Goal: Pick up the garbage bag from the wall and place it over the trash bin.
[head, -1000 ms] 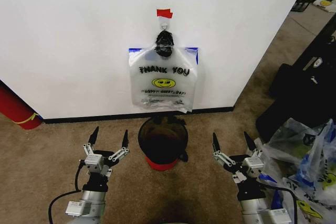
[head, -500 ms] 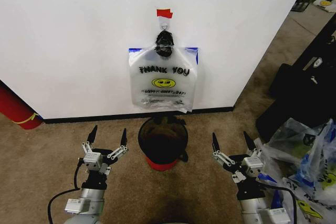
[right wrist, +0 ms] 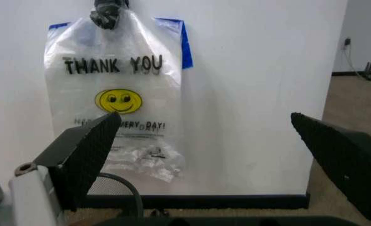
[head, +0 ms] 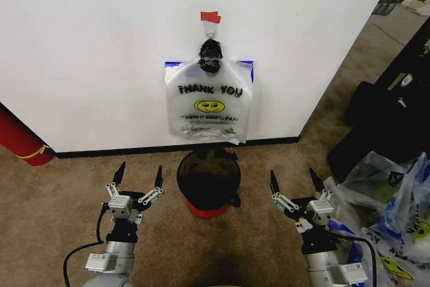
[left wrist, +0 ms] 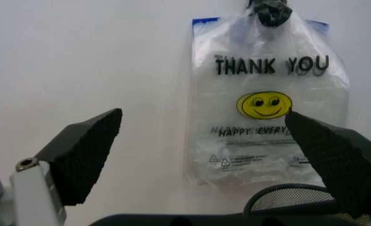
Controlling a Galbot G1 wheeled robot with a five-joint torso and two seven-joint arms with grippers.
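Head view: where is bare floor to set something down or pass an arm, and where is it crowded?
Bare carpet lies between the left end effector and the trash bin, and between the bin and the right end effector. Open floor also runs left along the wall toward the red cylinder. The right side is crowded with heaped bags. The garbage bag hangs just above the bin.

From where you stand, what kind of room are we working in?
Probably an office or lab corner staged for testing: plain white wall with black baseboard, brown carpet, a clear "THANK YOU" smiley bag hung from a taped hook above a small black bin.
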